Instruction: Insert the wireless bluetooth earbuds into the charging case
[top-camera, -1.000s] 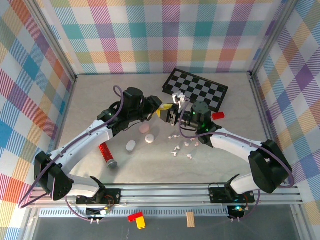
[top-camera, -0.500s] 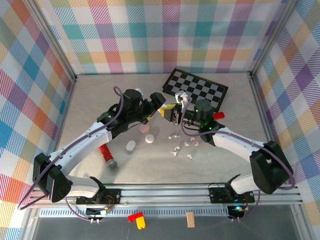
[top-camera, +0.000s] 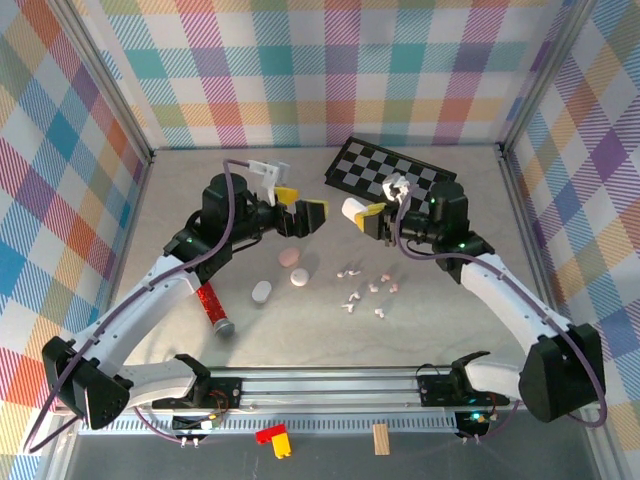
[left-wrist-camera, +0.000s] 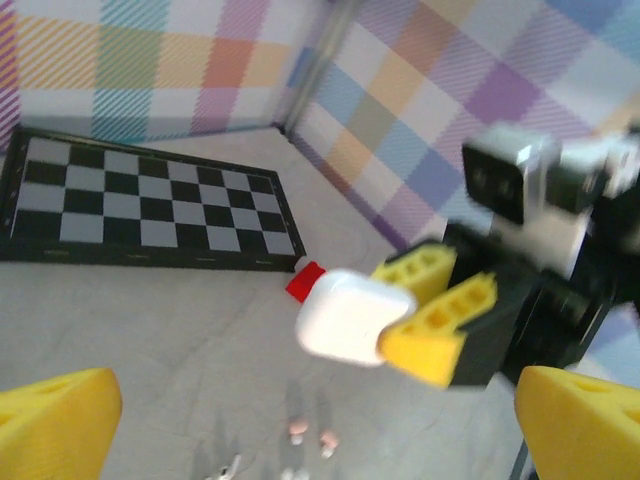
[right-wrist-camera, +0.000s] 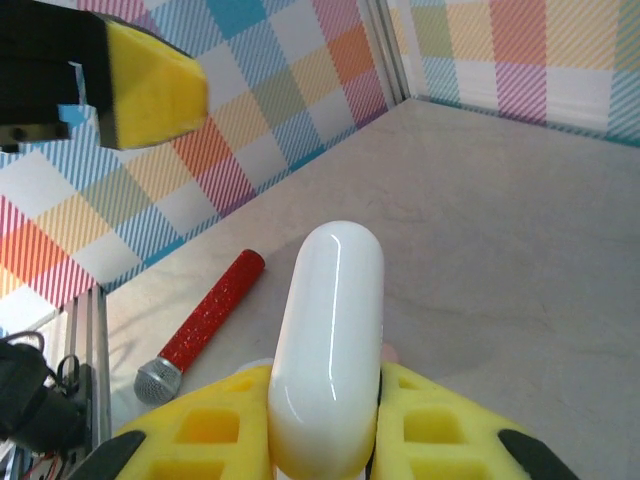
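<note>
Charging case (top-camera: 352, 209) clamped in right jaws, arm aloft | left jaws wide apart, arm aloft, facing it

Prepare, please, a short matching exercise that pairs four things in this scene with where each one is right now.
Things:
1. white charging case
2. earbuds
3. red microphone
4. chessboard

Places:
A. lying on the left part of the table
B. at the far side of the table
C. clamped in the jaws of the right arm
D. scattered loose in the middle of the table

Pairs: 1-C, 2-D, 3-A, 4-B
</note>
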